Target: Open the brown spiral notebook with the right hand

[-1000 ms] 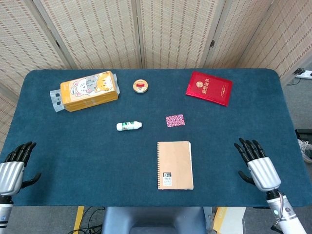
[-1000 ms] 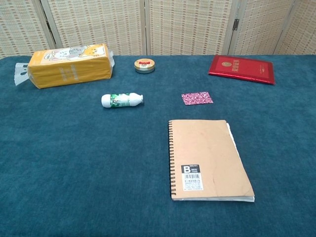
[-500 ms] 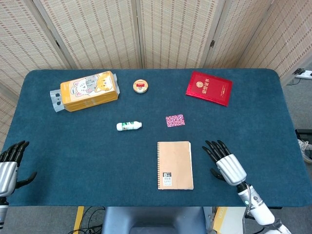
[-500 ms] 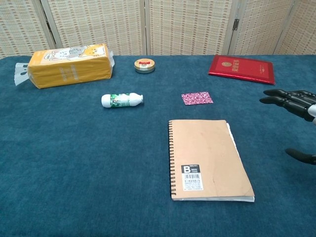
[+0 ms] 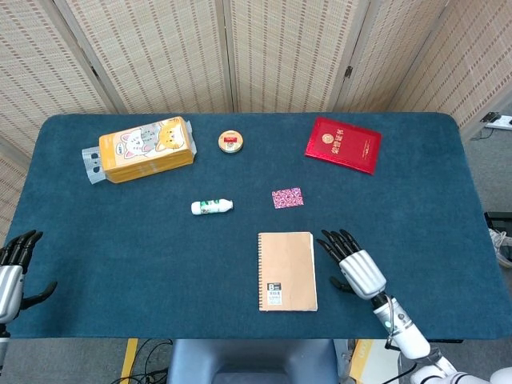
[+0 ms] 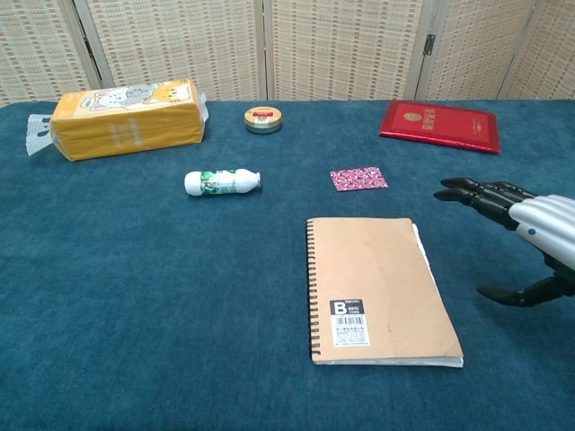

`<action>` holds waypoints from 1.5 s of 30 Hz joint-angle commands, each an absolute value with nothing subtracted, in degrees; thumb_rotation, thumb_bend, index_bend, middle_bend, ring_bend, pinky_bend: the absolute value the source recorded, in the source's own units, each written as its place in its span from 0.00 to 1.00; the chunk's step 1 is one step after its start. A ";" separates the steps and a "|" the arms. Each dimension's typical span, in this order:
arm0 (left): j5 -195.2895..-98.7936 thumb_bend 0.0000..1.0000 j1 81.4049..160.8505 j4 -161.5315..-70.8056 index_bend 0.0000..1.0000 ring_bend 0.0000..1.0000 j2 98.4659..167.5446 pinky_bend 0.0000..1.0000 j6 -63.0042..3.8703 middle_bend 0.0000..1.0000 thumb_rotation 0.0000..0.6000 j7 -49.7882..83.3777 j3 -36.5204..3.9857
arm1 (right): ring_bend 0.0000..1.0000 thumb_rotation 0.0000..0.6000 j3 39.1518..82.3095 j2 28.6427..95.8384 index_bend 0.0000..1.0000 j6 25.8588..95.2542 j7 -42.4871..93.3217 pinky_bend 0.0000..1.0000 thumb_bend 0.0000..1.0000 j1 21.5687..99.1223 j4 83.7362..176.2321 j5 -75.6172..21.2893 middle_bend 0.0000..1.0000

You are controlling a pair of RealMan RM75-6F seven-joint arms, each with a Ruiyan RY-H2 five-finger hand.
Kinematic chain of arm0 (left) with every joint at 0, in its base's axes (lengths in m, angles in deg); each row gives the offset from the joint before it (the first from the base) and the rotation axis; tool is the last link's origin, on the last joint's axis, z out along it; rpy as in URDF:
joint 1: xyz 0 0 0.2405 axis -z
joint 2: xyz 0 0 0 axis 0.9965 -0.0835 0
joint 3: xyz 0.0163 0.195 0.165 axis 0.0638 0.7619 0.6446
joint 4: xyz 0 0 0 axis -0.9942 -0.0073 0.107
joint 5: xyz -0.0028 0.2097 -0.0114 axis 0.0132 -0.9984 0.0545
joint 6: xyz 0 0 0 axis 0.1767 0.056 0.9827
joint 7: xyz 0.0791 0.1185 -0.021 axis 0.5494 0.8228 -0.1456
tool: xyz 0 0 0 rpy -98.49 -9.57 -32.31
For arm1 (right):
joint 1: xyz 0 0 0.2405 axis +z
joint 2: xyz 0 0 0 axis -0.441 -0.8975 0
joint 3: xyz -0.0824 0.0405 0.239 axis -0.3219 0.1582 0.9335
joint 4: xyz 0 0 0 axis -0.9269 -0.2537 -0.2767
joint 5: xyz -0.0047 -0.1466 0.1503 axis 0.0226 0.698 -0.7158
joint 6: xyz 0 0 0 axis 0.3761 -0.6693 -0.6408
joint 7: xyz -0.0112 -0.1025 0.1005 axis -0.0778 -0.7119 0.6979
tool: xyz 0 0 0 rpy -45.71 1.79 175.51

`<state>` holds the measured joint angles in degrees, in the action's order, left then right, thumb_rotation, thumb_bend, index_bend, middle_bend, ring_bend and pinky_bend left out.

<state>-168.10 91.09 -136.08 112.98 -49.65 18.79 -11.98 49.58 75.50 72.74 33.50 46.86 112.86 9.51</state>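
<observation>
The brown spiral notebook (image 5: 287, 270) (image 6: 378, 289) lies closed and flat near the table's front edge, spiral on its left side, a barcode label near its bottom. My right hand (image 5: 352, 266) (image 6: 521, 224) hovers just right of the notebook, fingers spread and holding nothing, apart from the cover. My left hand (image 5: 11, 269) sits at the table's front-left corner, fingers apart and empty; the chest view does not show it.
A pink patterned packet (image 5: 287, 198) lies just beyond the notebook. A small white bottle (image 5: 212, 206) lies to the left. At the back are an orange cat-print pack (image 5: 146, 149), a round tin (image 5: 230, 142) and a red booklet (image 5: 342, 145).
My right hand has moved left from the table's right edge to just beside the notebook. My left hand has drawn back slightly toward the left edge.
</observation>
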 commanded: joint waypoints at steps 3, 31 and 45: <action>-168.07 0.24 90.93 -136.06 0.11 0.12 112.89 0.20 -49.96 0.11 1.00 18.67 -12.10 | 0.00 1.00 49.15 76.69 0.00 72.02 34.64 0.00 0.30 47.49 111.36 8.91 0.00; -168.55 0.24 90.91 -135.77 0.12 0.12 112.55 0.20 -50.03 0.11 1.00 18.74 -12.08 | 0.00 1.00 48.31 81.60 0.00 71.44 39.65 0.00 0.33 50.40 106.10 7.49 0.00; -169.21 0.24 90.85 -135.59 0.12 0.12 112.54 0.20 -50.51 0.11 1.00 18.46 -12.08 | 0.00 1.00 48.09 83.01 0.00 71.61 40.25 0.00 0.33 51.07 104.18 7.09 0.00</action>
<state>-168.82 90.81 -135.70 112.62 -50.44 18.89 -12.18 48.08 82.92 71.54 40.33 51.03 104.29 7.10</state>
